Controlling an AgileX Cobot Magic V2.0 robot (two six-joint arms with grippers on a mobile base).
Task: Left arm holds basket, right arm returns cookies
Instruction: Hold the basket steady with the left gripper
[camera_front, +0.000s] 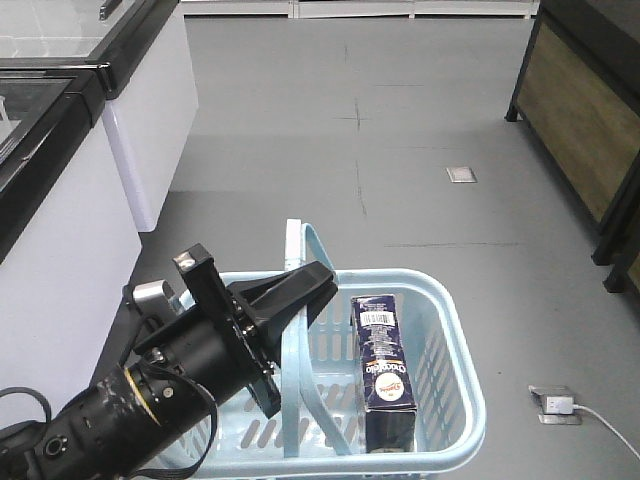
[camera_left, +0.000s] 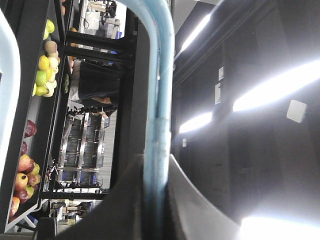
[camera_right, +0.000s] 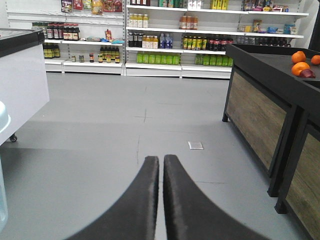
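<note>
One box of cookies stands in the basket. The left hand pinches the handle; a slip could tip it. The right hand is pressed together, empty.

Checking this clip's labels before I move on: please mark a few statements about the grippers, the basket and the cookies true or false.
1. The left gripper is shut on the handle of the basket. True.
2. The cookie box lies on the floor beside the basket. False: it is inside the basket, on the side away from the left gripper.
3. The right gripper holds the cookie box. False: its fingers are shut together with nothing between them.
4. Oranges lie on the dark counter in the right wrist view. True.
</note>
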